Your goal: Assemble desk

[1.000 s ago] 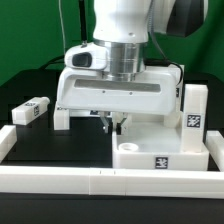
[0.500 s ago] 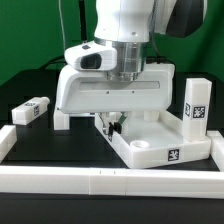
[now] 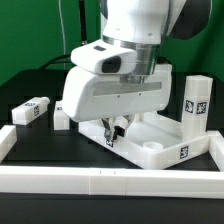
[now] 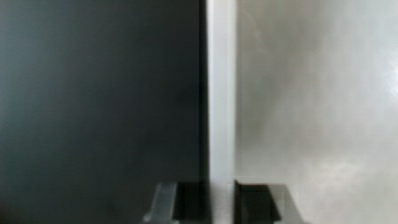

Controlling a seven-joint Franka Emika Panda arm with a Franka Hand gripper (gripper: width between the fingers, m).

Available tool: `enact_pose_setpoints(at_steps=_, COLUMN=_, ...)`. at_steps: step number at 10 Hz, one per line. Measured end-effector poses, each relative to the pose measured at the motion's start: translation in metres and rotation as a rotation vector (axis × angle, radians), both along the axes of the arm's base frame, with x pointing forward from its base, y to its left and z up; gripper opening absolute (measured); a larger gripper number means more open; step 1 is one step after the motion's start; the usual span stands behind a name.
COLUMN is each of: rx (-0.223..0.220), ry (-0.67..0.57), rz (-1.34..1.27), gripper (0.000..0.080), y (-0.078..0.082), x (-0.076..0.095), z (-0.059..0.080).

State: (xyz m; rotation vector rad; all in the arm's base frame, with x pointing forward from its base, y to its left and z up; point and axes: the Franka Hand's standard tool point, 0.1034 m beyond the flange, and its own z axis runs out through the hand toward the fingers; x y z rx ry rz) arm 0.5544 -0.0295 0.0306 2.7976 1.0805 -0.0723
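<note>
The white tray-like tabletop (image 3: 165,143) lies on the black mat at the exterior view's right, turned at an angle, with tags on its front rim. My gripper (image 3: 115,130) is shut on the tabletop's raised rim at its near left side. In the wrist view the rim (image 4: 221,100) runs straight between my fingertips (image 4: 185,200), with the tray's inner floor on one side and black mat on the other. One white leg (image 3: 195,103) stands upright on the tabletop's far right corner. Another leg (image 3: 30,111) lies at the left. A third leg (image 3: 62,118) sits behind my hand.
A long white border rail (image 3: 100,178) runs along the front, with a white corner block (image 3: 4,140) at the exterior view's left. A green backdrop stands behind the black mat (image 3: 50,145).
The tabletop has turned and slid toward the exterior view's left with my gripper holding its rim. My hand has rotated with it. The upright leg rode along on the far corner.
</note>
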Motion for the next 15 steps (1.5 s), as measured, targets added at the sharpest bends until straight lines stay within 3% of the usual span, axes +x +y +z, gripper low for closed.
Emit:
enact_pose_setpoints(at_steps=5, rx=-0.025, ry=0.052, rz=0.303, gripper=0.0060, y=-0.007, x=-0.002, z=-0.001)
enact_pose_setpoints(at_steps=7, rx=-0.045, ry=0.081, rz=0.470, gripper=0.0060, y=0.008, x=0.006, z=-0.004)
enact_pose_setpoints(at_steps=9, rx=-0.068, ry=0.126, rz=0.699, gripper=0.0060, y=0.030, x=0.028, z=-0.003)
enact_pose_setpoints(at_steps=12, rx=-0.068, ry=0.169, rz=0.760, gripper=0.0060, y=0.045, x=0.049, z=-0.003)
enact_pose_setpoints(at_steps=15, rx=-0.069, ry=0.163, rz=0.751, gripper=0.0060, y=0.043, x=0.050, z=-0.005)
